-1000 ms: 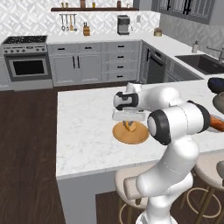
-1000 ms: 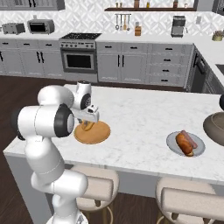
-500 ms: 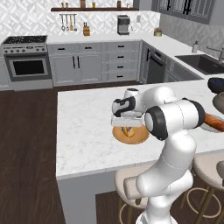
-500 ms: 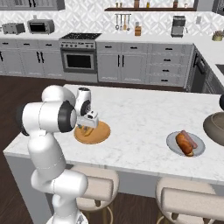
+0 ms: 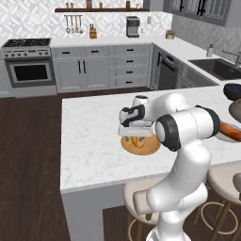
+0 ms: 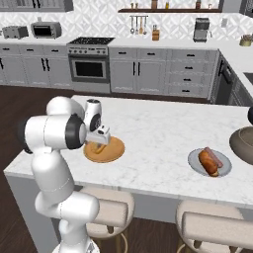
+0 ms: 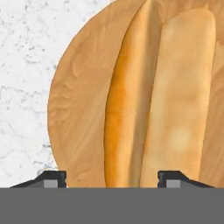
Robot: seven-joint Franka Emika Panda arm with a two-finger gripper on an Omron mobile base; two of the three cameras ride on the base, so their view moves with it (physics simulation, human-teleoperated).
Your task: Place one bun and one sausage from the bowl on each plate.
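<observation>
Here no writing shows; bun lies on wooden plate.

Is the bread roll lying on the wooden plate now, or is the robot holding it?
Lying on it. The bun rests flat on the wooden plate, and the pincer is open, with its tips apart.

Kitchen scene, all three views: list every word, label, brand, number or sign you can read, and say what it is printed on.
None can be read.
The wooden plate, the bun on it, the grey plate, the marble counter, the oven and the robot arm bear no lettering.
</observation>
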